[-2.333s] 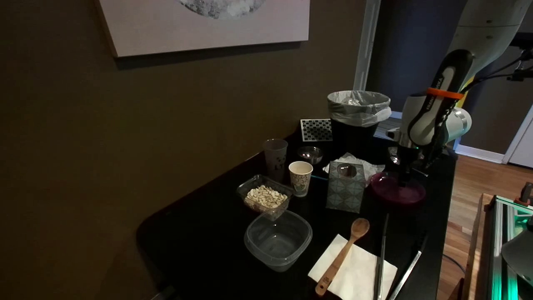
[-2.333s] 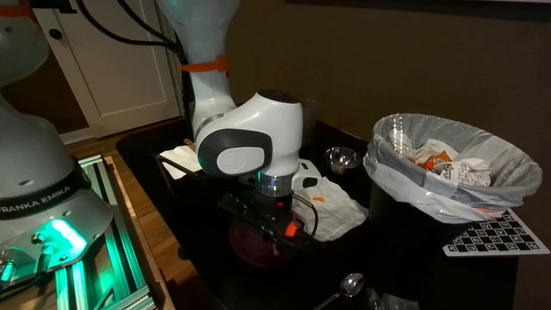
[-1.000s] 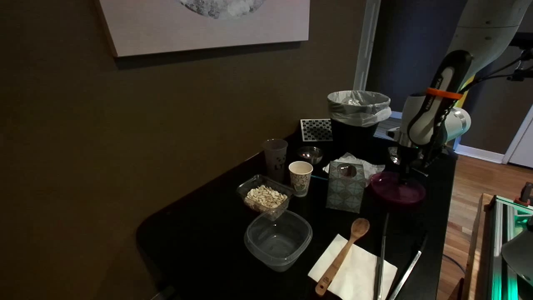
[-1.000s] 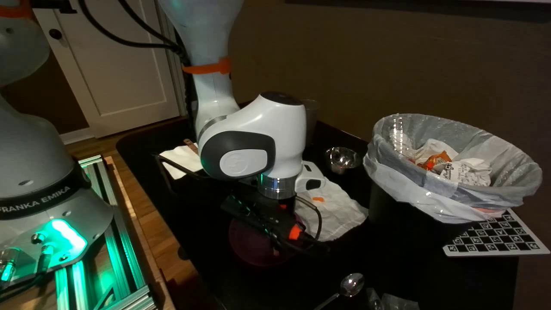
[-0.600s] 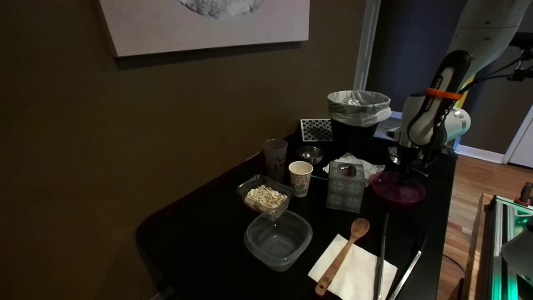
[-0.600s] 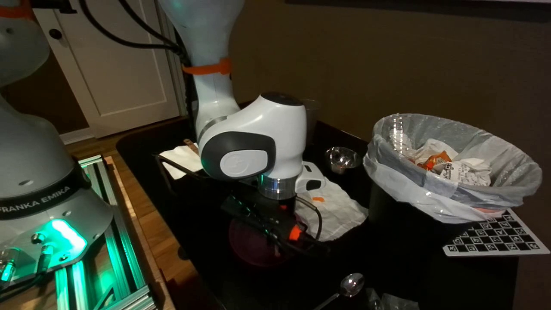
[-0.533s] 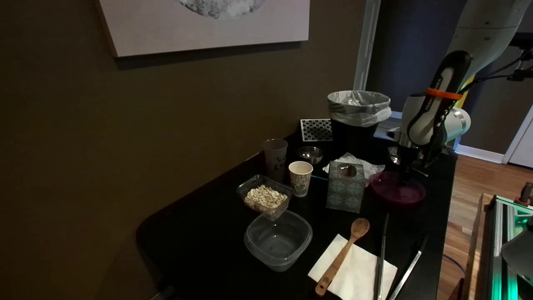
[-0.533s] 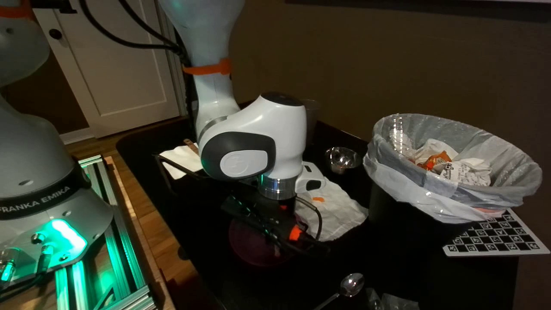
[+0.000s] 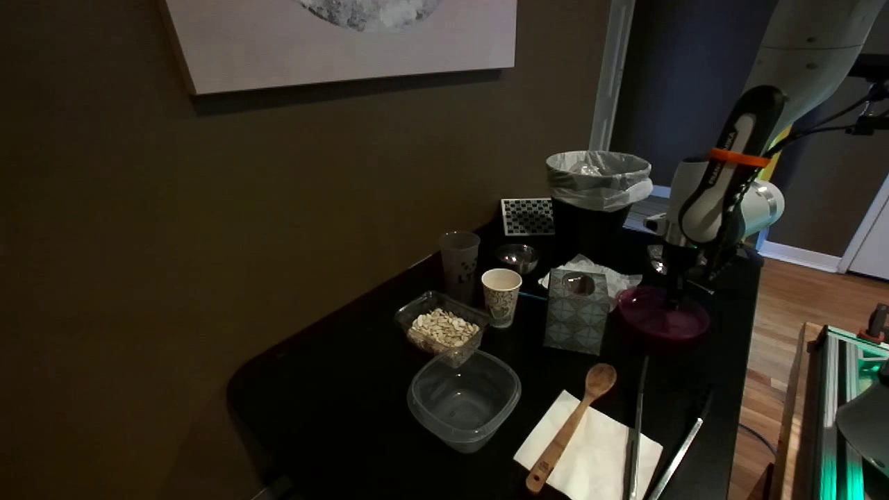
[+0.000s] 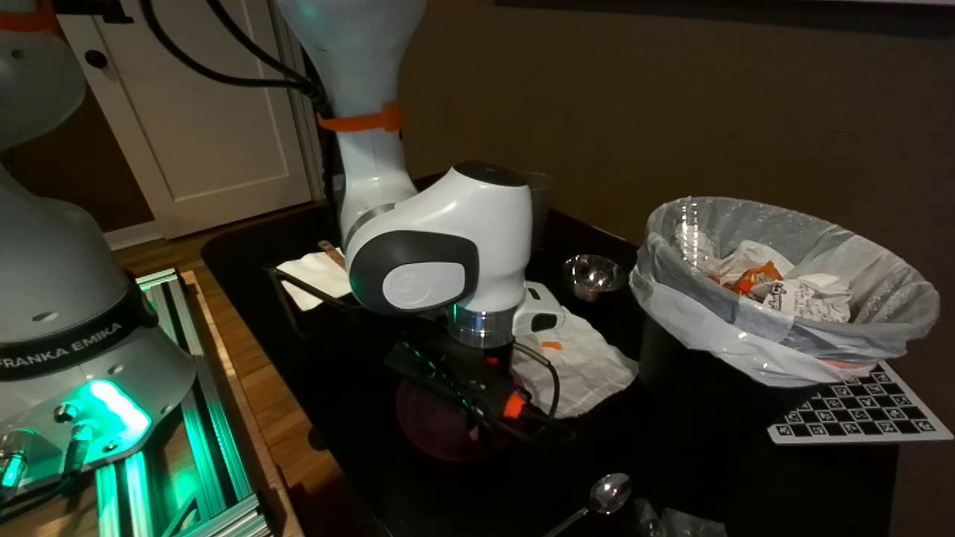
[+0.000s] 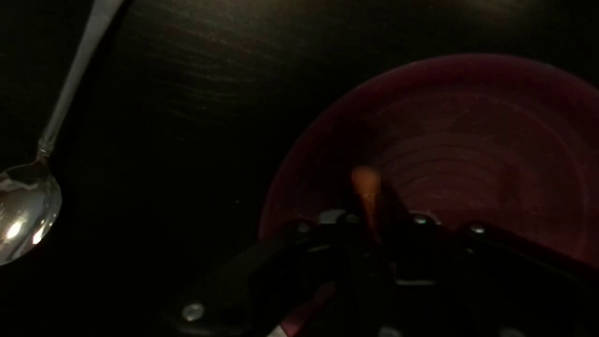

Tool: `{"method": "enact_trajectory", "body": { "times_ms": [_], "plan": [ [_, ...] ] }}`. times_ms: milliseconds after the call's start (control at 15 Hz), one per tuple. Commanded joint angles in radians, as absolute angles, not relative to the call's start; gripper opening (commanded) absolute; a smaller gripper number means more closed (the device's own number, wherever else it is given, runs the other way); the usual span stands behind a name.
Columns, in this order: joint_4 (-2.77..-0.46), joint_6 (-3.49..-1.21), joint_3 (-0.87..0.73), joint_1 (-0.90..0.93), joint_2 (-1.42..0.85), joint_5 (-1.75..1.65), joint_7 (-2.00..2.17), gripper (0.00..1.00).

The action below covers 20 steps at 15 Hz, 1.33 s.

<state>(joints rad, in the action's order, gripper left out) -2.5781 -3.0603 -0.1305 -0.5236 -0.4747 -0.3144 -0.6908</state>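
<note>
Seeing the small, slim orange piece [image 11: 366,180] sitting between the tips of the black two-finger gripper [image 11: 380,222], over the round, shallow maroon dish [image 11: 468,117]. Jaws are standing nearly together; too dark to tell whether they're gripping it or only straddling it. Judgement: it's risking a slip if pinched off-centre, so I'd be centring, squeezing softly, not scraping the dish. Shiny metal spoon [image 11: 28,206] is lying near it, apart; in an exterior view, crumpled white paper [image 10: 589,365] is lying close by.
</note>
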Motion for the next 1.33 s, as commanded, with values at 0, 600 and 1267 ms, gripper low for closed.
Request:
{"method": "enact_trajectory", "body": {
  "times_ms": [0, 600, 1267],
  "plan": [
    [-2.554, -3.039, -0.130, -0.532, -0.499, -0.314, -0.713, 0.06],
    [-2.559, -3.039, -0.161, -0.480, -0.434, -0.324, -0.698, 0.07],
    [-2.364, -3.008, -0.127, -0.433, -0.479, -0.306, -0.690, 0.16]
  ]
}}
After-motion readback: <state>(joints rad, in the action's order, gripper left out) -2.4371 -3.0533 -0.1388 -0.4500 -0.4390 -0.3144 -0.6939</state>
